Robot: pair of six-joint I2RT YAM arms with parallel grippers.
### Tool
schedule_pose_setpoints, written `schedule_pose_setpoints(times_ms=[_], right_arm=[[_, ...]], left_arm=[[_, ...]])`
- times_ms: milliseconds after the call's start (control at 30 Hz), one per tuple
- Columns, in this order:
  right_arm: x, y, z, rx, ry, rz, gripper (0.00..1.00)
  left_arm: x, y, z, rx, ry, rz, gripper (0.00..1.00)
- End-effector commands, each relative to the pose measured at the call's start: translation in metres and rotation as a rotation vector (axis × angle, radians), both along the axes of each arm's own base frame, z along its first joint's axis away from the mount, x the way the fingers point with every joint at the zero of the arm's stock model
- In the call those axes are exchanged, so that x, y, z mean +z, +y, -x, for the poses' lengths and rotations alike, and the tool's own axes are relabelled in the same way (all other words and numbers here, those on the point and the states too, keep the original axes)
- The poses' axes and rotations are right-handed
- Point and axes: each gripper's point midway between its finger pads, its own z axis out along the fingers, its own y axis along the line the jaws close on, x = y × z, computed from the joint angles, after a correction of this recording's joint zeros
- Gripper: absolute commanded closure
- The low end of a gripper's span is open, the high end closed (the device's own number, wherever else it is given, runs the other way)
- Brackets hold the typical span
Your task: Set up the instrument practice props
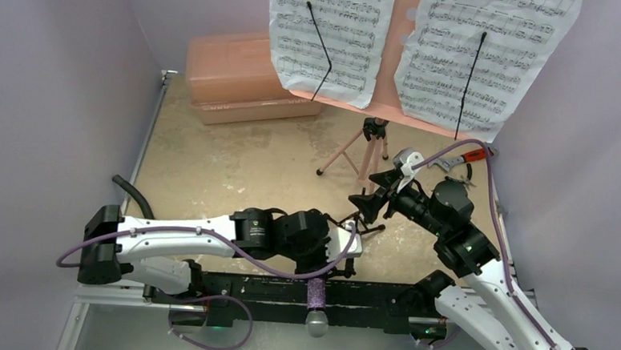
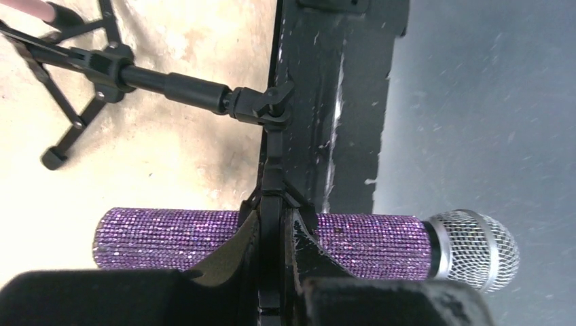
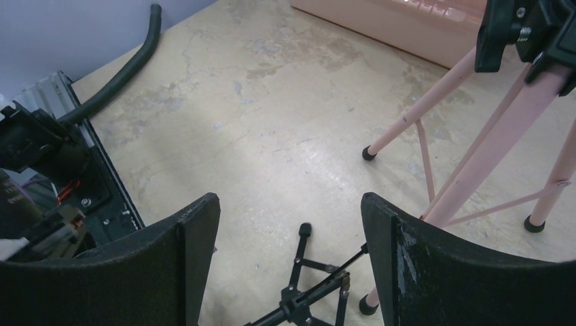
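At the back of the beige, mottled tabletop (image 1: 235,167) stands the pink perforated music stand with tripod legs (image 1: 394,75). Two white sheet-music pages (image 1: 331,32) rest side by side on its desk, each held by a thin black wire arm. Left of it, against the rear wall, sits the salmon-pink plastic lidded case (image 1: 240,75), well apart from the stand's feet. A black rubber hose (image 3: 129,61) curves along the table's left edge.

The right gripper (image 3: 289,204) hangs over the middle of the table with its fingers spread wide and nothing between them. The pink legs are just to one side of it in the wrist view.

The left gripper (image 2: 272,231) reaches across to the black base rail (image 2: 339,102) at the near edge. Its fingers are pressed together on the thin black clip arm of the small black tripod mic stand (image 2: 176,85). That stand lies tipped over, with its feet out on the tabletop and its shaft running back to the rail.

The purple glitter microphone (image 2: 170,238) lies across the rail, its silver mesh head pointing past the near edge. The clip's prongs straddle its barrel; whether it is seated I cannot tell.

The red-handled tool (image 1: 474,154) lies by the right wall.
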Motion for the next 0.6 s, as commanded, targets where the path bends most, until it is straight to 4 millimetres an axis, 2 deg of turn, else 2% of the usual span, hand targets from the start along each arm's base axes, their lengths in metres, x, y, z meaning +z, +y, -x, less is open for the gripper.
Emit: schedule_pose_setpoints(times_ms=[0,133,300,433,567], right_arm=[[0.04,0.001,-0.002,-0.016,-0.067,-0.077,0.21],[0.047,0.001,-0.003,-0.017,-0.077,-0.087,0.21],[0.05,0.002,-0.003,-0.017,-0.078,-0.099,0.21],[0.054,0.003,-0.003,-0.016,-0.078,-0.115,0.21],[0.057,0.003,-0.002,-0.013,-0.081,-0.122,0.21]], left_arm=[[0.077,-0.028,0.004,0.061,0.09,0.307,1.0],[0.098,-0.03,0.005,0.091,0.162,0.375,1.0],[0.111,-0.031,0.0,0.173,0.291,0.411,1.0],[0.109,-0.032,-0.016,0.284,0.489,0.424,1.0],[0.117,-0.037,-0.025,0.328,0.575,0.462,1.0]])
